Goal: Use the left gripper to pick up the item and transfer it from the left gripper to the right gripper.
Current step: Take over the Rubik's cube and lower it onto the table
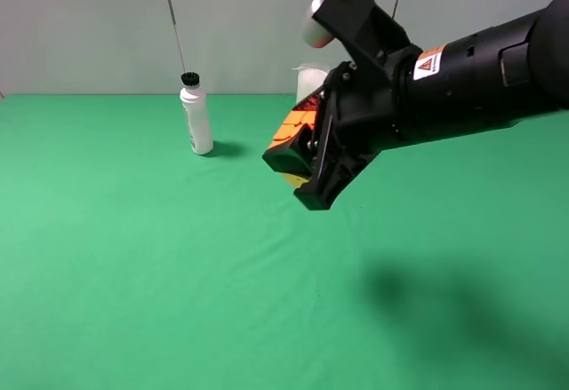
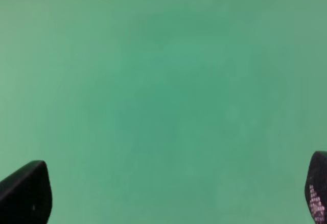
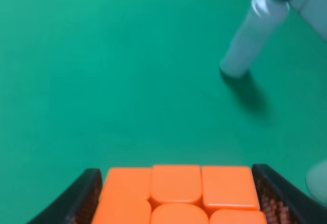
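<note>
Hidden/cut off: left hand point(image 2: 171, 199) shows only in its own wrist view. Two black fingertips point(image 2: 25, 196) sit at the frame corners, wide apart, with only blurred green cloth between them. It is out of frame in the high view.

Right hand point(image 1: 298, 166) is on the thick black arm point(image 1: 480, 66) with the orange-white warning sticker. It is clamped on the small puzzle cube point(image 1: 292, 131) with orange, red and yellow faces. The cube is tilted and held in the air, well off the counter. The jaws cover most of it. In the right wrist view only its orange face point(image 3: 176, 193) shows, cut by the frame edge, with a black finger touching each side.

The tall white cylinder point(image 1: 311, 79) is mostly hidden behind the right hand; only its top shows. There is a white blob at the edge of the right wrist view, and I can't tell what it is.

Surface: flat green cloth counter point(image 1: 133, 274), plain grey wall point(image 1: 80, 26) behind. The arm's shadow point(image 1: 427, 292) falls on the cloth.

Room: a white plastic bottle with black cap point(image 1: 196, 116) stands upright near the back edge, left of the cube and well apart from it. A wide stretch of green cloth runs from the bottle towards the camera.
</note>
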### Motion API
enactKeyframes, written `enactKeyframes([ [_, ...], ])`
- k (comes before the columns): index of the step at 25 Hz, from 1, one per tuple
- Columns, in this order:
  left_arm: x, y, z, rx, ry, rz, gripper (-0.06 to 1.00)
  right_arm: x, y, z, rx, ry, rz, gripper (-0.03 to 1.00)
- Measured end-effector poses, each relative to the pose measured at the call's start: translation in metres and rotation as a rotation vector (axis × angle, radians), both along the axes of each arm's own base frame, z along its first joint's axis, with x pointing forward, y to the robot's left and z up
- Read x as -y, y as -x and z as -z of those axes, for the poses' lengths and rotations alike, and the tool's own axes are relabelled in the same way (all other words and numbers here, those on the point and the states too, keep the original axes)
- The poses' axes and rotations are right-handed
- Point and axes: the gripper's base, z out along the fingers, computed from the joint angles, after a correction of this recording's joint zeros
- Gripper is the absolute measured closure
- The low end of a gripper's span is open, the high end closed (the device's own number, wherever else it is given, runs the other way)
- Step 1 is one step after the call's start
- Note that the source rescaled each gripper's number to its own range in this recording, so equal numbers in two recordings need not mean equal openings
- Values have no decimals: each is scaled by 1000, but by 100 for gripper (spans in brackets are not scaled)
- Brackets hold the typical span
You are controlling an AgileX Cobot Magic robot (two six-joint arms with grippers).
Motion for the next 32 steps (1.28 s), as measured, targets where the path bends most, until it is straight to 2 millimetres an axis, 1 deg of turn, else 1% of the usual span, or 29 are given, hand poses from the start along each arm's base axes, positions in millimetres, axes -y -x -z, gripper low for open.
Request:
enactKeyframes([
  [6,-1,1,0,0,-1,-177,-5,29,-21,5,-105,9,143,96],
  [11,-1,1,0,6,0,-311,-5,51,-34,9,-159,23,233,96],
  [19,-2,1,0,7,-2,-442,-5,89,-54,12,-224,-3,422,96],
  [21,-2,1,0,7,-3,-459,-5,98,-60,17,-252,0,465,96],
  [25,-2,2,0,7,-3,-484,-5,110,-71,35,-334,18,536,96],
  [32,-2,2,0,6,-3,-513,-5,112,-82,66,-443,67,592,96],
])
